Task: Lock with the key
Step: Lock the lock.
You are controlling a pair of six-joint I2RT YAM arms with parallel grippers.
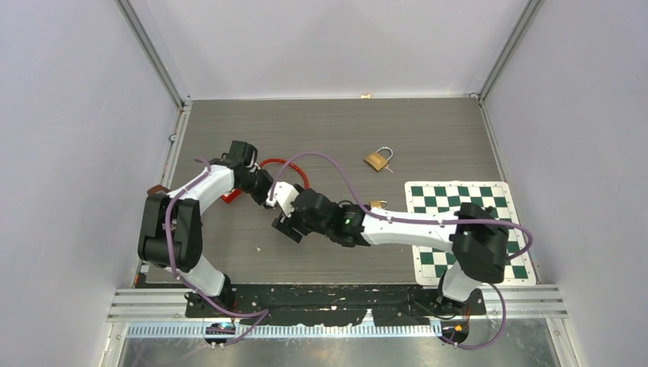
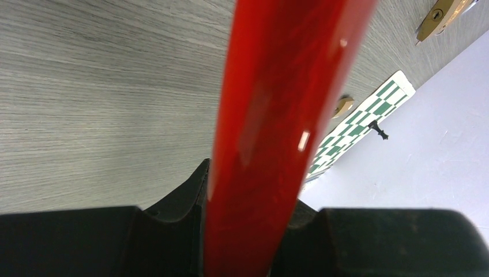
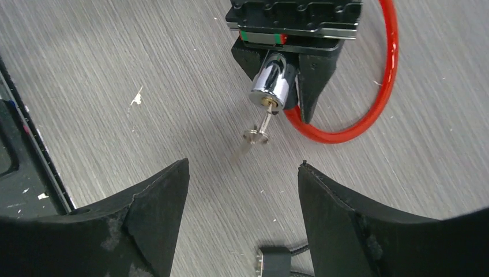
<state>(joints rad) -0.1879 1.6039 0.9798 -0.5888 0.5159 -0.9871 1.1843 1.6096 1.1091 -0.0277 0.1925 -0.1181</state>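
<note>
Grey wood-grain table (image 1: 428,130), white walls. Left gripper (image 3: 282,81), one: clamped on your red cable lock (image 3: 380,98), apparently to aim its chrome barrel (image 3: 271,83) at the right gripper (image 3: 243,167). Right gripper, one: jaws wide, holding nothing, just short of the key (image 3: 256,134). Key, one: seated in the barrel, unheld. Spares set aside: brass padlock (image 1: 377,160), second padlock (image 1: 377,204), one chessboard mat (image 1: 458,199).

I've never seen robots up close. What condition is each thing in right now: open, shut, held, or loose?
Left gripper: shut on the cable lock.
Right gripper: open, empty, a little short of the key.
Cable lock: held at its chrome barrel by the left gripper.
Key: stuck in the barrel's keyhole, nothing gripping it.
Padlock: lying loose, away from both grippers.
</note>
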